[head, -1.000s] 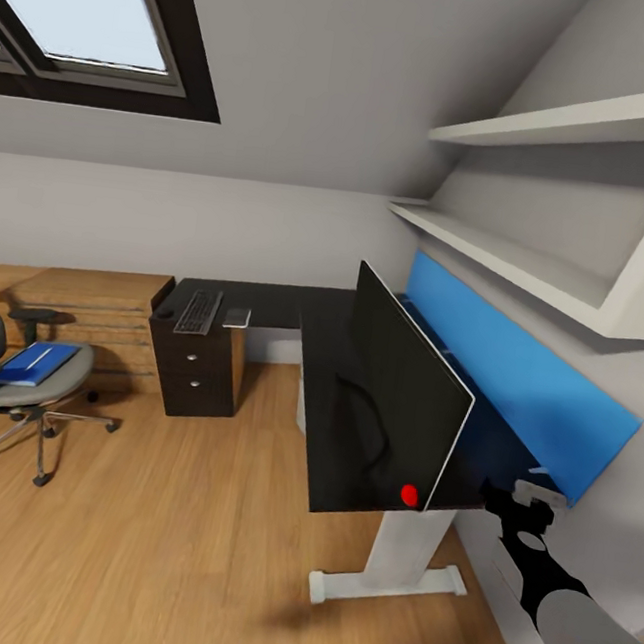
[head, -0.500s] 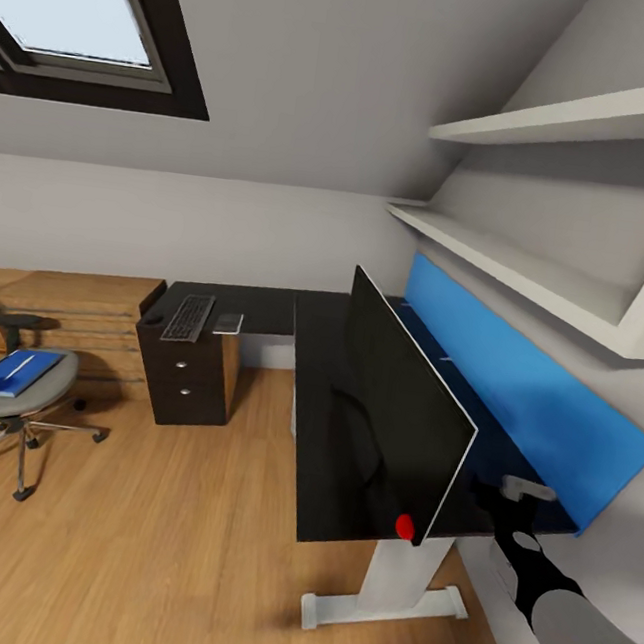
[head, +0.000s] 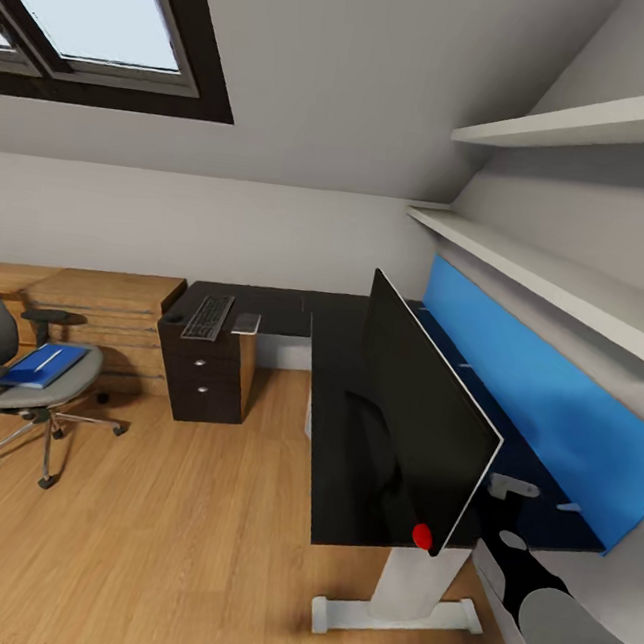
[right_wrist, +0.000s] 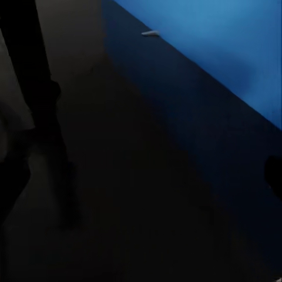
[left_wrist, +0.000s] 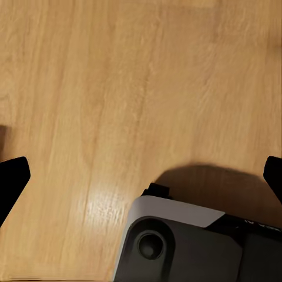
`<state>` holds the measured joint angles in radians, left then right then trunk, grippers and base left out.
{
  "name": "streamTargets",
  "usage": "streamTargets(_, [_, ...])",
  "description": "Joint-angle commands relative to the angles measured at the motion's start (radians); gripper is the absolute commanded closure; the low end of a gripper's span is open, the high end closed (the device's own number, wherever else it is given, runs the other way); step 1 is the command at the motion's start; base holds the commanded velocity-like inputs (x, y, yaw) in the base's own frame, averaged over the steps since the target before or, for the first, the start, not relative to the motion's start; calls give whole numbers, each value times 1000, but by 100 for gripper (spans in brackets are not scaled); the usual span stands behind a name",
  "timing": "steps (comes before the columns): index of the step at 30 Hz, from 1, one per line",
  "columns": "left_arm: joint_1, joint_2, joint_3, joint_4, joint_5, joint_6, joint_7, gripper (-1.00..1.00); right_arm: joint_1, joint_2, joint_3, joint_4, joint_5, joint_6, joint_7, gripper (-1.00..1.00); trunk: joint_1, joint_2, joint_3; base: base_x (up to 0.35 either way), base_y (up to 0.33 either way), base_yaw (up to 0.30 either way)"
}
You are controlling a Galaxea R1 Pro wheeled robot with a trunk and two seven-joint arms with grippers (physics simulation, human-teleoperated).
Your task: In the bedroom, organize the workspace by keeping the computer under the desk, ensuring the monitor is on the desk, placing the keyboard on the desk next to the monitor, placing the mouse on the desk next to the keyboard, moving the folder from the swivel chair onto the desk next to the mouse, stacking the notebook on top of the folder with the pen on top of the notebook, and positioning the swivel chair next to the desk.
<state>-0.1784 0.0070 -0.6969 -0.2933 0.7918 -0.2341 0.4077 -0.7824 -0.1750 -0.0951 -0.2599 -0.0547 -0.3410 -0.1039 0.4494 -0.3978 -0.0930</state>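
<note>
Along the right-hand wall in the head view, a black L-shaped desk (head: 337, 445) is seen, with the monitor (head: 420, 425) standing on its near wing in front of a blue back panel (head: 544, 400). On the far wing, above a dark drawer unit (head: 204, 378), the keyboard (head: 208, 316) lies with a small grey item, too small to identify, just beside it. The swivel chair (head: 13, 375) stands well apart from the desk on the wooden floor (head: 154, 543), and the blue folder (head: 47, 366) rests on its seat. The right arm (head: 540, 601) reaches over the desk to the right of the monitor; its claw is partly visible there.

In the left wrist view, the left gripper (left_wrist: 141, 176) is held spread wide over the floor, with part of the robot's grey base (left_wrist: 188, 244) below it.

In the right wrist view, the dark desk surface and the blue panel are shown in shadow; whether the right claw is spread or closed cannot be told.
</note>
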Motion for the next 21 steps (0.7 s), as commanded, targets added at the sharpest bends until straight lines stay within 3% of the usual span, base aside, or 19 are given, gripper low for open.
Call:
streamTargets(1, [-1,1,-9,-1,9,-3,5,-100,-1,0,0,1,-5,-4,1,-100,1,-2,-2,-27,0,266])
streamTargets(12, [-1,1,-10,-1,9,-1,5,-100,0,-1,-1,0,-1,-4,26,-100,1,-2,-2,-215,0,186])
streamTargets(21, [-1,1,-10,-1,9,-4,5,-100,0,-1,-2,-1,-1,-4,47,-100,1,-2,-2,-33,0,188])
